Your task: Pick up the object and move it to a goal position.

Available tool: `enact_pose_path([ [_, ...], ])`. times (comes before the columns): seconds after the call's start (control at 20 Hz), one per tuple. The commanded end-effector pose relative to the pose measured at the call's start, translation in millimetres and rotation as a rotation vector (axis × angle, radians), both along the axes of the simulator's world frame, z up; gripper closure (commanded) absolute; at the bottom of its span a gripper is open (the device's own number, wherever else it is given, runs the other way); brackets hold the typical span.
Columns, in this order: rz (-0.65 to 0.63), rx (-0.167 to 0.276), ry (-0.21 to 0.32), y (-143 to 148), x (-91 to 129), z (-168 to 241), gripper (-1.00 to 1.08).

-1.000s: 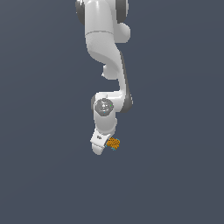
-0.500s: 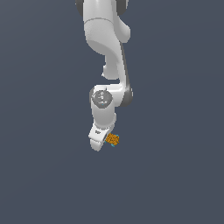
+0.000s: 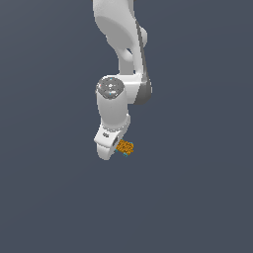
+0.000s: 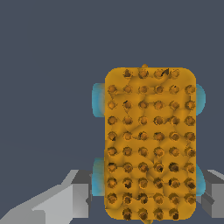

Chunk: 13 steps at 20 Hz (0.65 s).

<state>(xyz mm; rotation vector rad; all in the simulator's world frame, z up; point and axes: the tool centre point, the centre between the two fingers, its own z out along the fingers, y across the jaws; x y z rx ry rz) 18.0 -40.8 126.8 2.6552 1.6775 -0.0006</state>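
The object (image 3: 126,147) is a tiny orange block with a studded, speckled face and teal bits at its edges. In the exterior view it sits at the tip of the white arm, off the ground plane, and my gripper (image 3: 120,147) is shut on it. Seen from the wrist, the object (image 4: 149,140) fills much of the picture. Grey fingers (image 4: 77,195) press in on both of its sides, with my gripper (image 4: 146,197) closed around its lower part. The fingertips show on both sides of the block.
A plain dark grey surface (image 3: 197,197) lies all around with nothing else on it. The white arm (image 3: 121,99) comes down from the upper edge of the exterior view.
The gripper has risen steadily with the orange block in it, drifting slightly toward the exterior view's left. The grip has not changed.
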Motion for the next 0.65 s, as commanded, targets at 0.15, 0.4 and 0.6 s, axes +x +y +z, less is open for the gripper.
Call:
enact_pose_path([
  [0.15, 0.0, 0.001, 0.0, -3, -3, 26, 1.08],
  [0.4, 0.0, 0.001, 0.0, -3, -3, 32, 1.08],
  [0.6, -0.001, 0.001, 0.0, -3, -2, 29, 1.08],
])
